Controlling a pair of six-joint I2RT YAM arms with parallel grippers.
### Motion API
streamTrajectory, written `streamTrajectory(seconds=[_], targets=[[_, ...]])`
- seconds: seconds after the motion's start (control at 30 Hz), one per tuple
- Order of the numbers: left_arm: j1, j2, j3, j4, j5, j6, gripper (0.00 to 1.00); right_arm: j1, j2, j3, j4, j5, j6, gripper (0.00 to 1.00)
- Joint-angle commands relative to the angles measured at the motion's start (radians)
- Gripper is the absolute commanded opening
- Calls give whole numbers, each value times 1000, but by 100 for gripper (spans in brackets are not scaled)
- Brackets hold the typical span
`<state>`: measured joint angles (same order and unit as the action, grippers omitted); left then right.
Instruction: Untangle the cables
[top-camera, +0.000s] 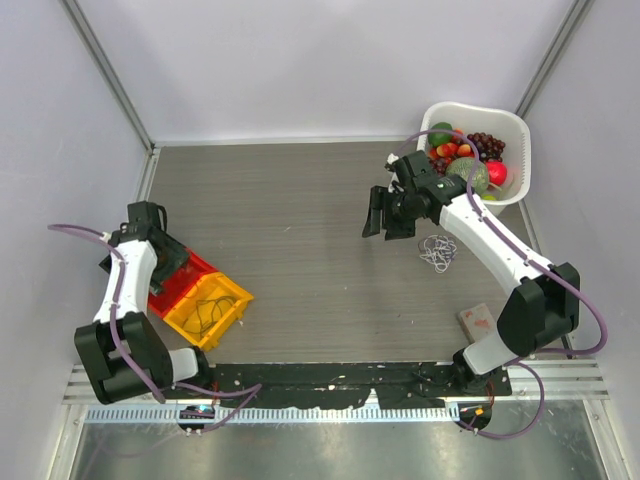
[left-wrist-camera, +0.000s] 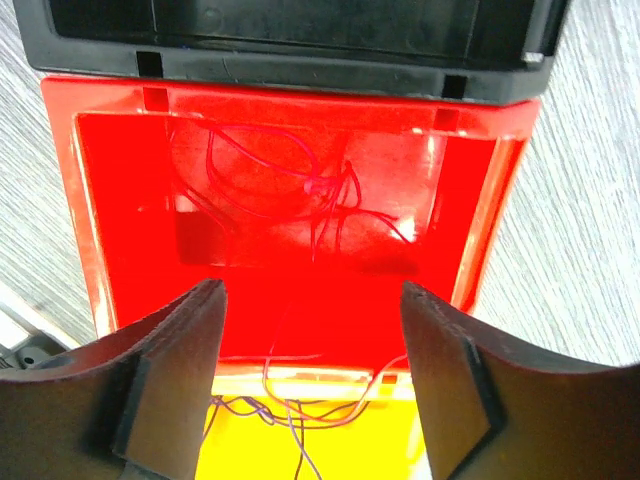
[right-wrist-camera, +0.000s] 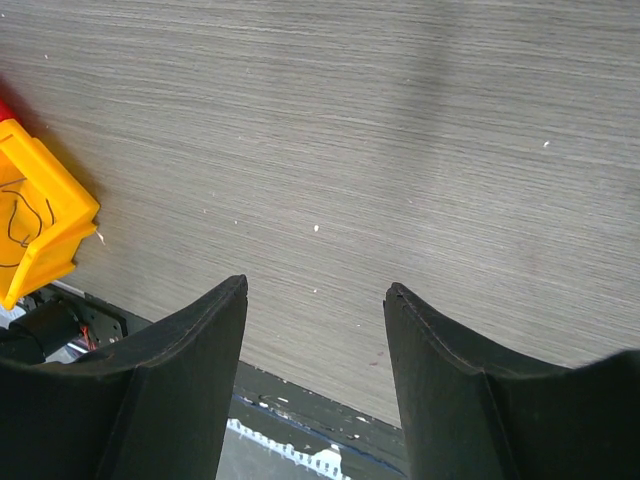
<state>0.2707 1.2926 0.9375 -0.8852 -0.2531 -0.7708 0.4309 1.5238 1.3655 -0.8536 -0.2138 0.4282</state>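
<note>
A thin red cable (left-wrist-camera: 318, 190) lies in loose loops on the floor of the red bin (left-wrist-camera: 100, 220). My left gripper (left-wrist-camera: 312, 300) hangs open just above that bin with nothing between its fingers. In the top view, the left gripper (top-camera: 170, 258) sits over the red bin (top-camera: 192, 268). A dark cable (left-wrist-camera: 290, 415) lies in the yellow bin (top-camera: 232, 295) next to it. A white cable (top-camera: 437, 250) is bunched on the table beside the right arm. My right gripper (top-camera: 383, 215) (right-wrist-camera: 315, 295) is open and empty over bare table, left of the white cable.
A white basket (top-camera: 515, 125) full of toy fruit stands at the back right. A small pinkish block (top-camera: 477, 320) lies near the right arm's base. A black bin (left-wrist-camera: 300, 55) adjoins the red bin's far side. Grey walls close in the table.
</note>
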Motion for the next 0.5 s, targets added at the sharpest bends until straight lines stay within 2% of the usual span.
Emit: streamTrajectory(seconds=[0.0, 0.1, 0.2, 0.33, 0.4, 0.47], targets=[[4, -73, 37, -44, 64, 57, 78, 8, -4, 40, 21, -21, -5, 62], [-13, -113, 37, -75, 120, 108, 87, 9, -4, 35, 28, -21, -6, 62], [-42, -144, 38, -112, 141, 133, 87, 9, -4, 27, 34, -25, -5, 62], [-47, -173, 52, -213, 121, 101, 77, 9, -16, 4, 51, -22, -9, 62], [-48, -191, 55, -248, 88, 68, 78, 9, -27, -11, 62, -16, -16, 62], [-48, -200, 50, -270, 42, 19, 84, 9, -36, -26, 74, -16, -17, 62]])
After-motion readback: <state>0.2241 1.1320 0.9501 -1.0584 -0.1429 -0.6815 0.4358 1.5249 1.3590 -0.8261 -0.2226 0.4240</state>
